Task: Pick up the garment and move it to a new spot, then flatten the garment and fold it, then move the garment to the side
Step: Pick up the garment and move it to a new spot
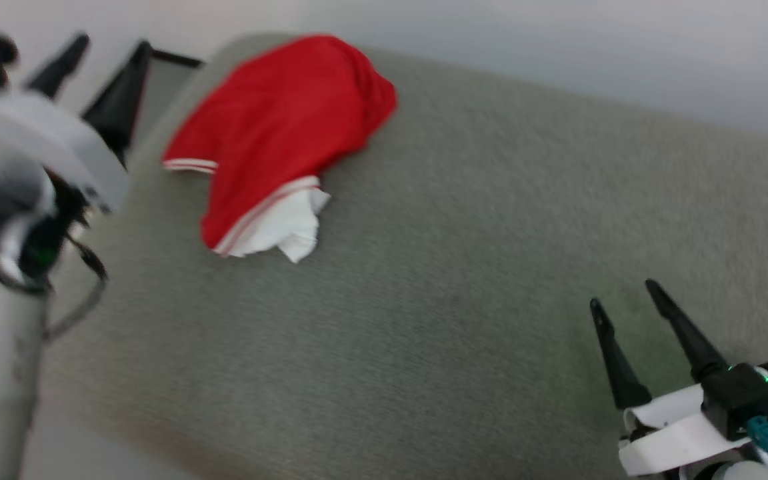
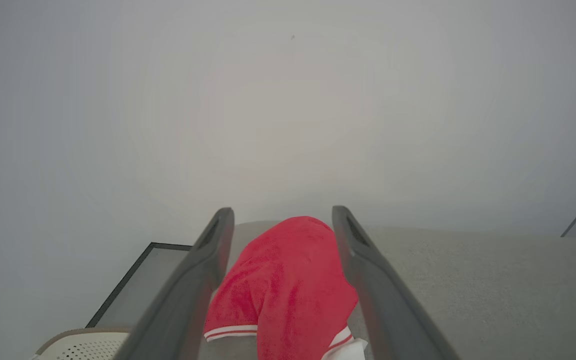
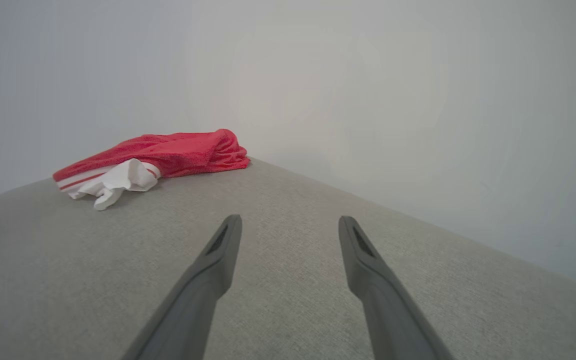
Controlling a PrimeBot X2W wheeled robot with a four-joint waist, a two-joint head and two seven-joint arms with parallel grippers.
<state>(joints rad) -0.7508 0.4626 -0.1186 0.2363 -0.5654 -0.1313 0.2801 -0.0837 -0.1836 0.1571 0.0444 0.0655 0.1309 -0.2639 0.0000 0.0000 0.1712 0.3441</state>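
Holding the left gripper [image 1: 112, 43] at the upper left of the head view, fingers spread wide and gripping nothing, near the garment [image 1: 277, 127]. Finding the garment lying bunched at upper left-centre, on the far corner of the grey cushion [image 1: 457, 267], red body on top, white sleeve [image 1: 287, 230] poking out at its lower edge. Framing the red heap between the two fingers in the left wrist view, apparently not touching it. Resting the right gripper [image 1: 623, 293] at lower right, likewise parted and empty, well apart from the cloth. Probably reaching for the pickup: aiming low at a thick fold near the striped trim [image 1: 191, 165], pinching several layers, lifting clear before carrying.
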